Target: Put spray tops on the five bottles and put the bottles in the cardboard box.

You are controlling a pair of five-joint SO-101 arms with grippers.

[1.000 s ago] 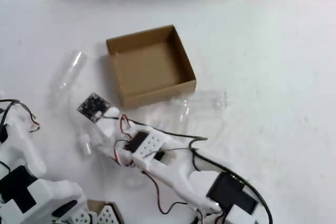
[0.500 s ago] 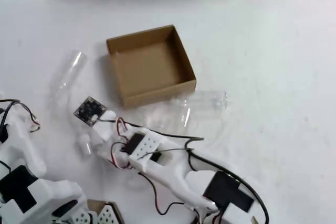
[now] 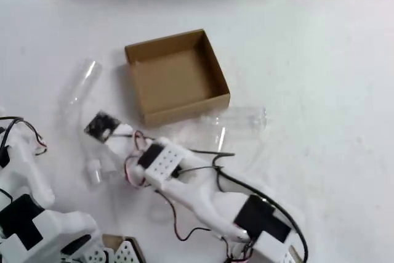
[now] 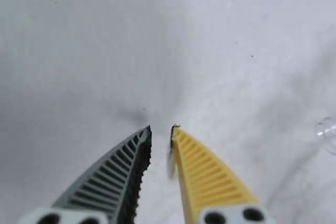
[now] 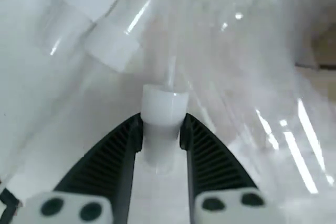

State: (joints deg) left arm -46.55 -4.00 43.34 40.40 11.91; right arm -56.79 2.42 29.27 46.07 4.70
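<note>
My right gripper (image 5: 160, 119) is shut on a white spray top (image 5: 159, 109), its black jaws pressing both sides of the cap. Two more white caps (image 5: 116, 39) lie just ahead of it among clear bottles (image 5: 247, 51). From above, the right arm (image 3: 163, 164) stretches from the front edge toward the left of the cardboard box (image 3: 178, 75), which has nothing in it. One clear bottle (image 3: 83, 81) lies left of the box, another (image 3: 237, 120) at its front right. My left gripper (image 4: 161, 128) hovers over bare table, jaws nearly together with nothing between them.
A loose white spray top (image 3: 93, 170) lies on the table beside the right arm's wrist. The left arm (image 3: 24, 214) sits at the front left corner. A bottle mouth (image 4: 326, 129) shows near the left gripper. The white table (image 3: 320, 60) stretches far and right.
The right arm has swung left and slightly away from the front edge, carrying the spray top toward the left bottle. The left arm has not moved.
</note>
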